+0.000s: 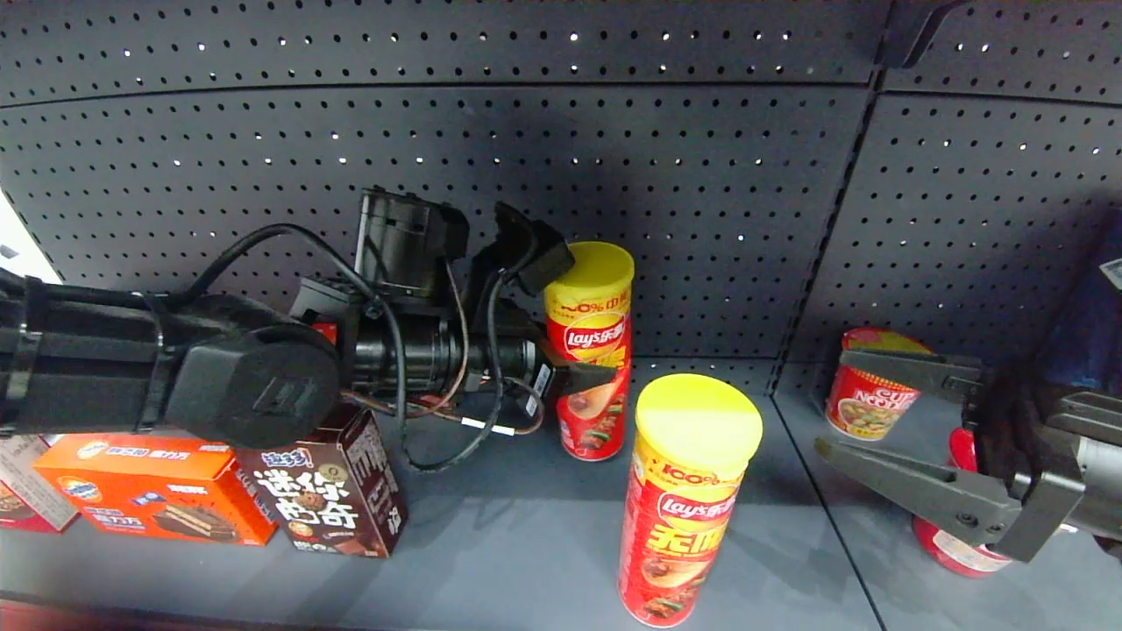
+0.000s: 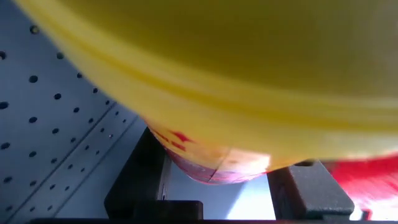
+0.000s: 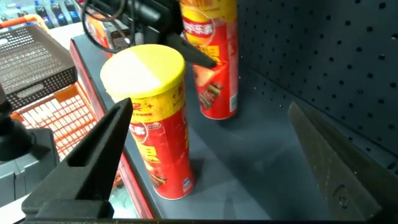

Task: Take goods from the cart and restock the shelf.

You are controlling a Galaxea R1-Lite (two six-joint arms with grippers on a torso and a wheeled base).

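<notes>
The left jaws are clamped on the rear chip can (image 1: 589, 350), one dark finger (image 1: 585, 377) crossing its label at mid-height. The can stands upright on the shelf (image 1: 491, 543), close to the pegboard wall (image 1: 614, 158). In the left wrist view the can's yellow lid (image 2: 249, 74) looms above the two fingers, which sit snug against its sides.

The right jaws are spread wide and hold nothing. They hover over the shelf at 3 o'clock from that can and touch no goods.

At 5 o'clock from the rear chip can, nearer the shelf's front edge, the front chip can (image 1: 684, 499) stands upright and free of both arms. In the right wrist view it lies ahead between the spread fingers.

A noodle cup (image 1: 868, 386) stands behind the right jaws by the wall, and a second red cup (image 1: 955, 535) sits below them.

At 8 o'clock from the held can a brown box (image 1: 337, 491) and an orange box (image 1: 149, 491) sit side by side.

The shelf is dark grey metal and its wall is perforated. Beyond the shelf's edge is the cart's orange basket (image 3: 50, 112).
</notes>
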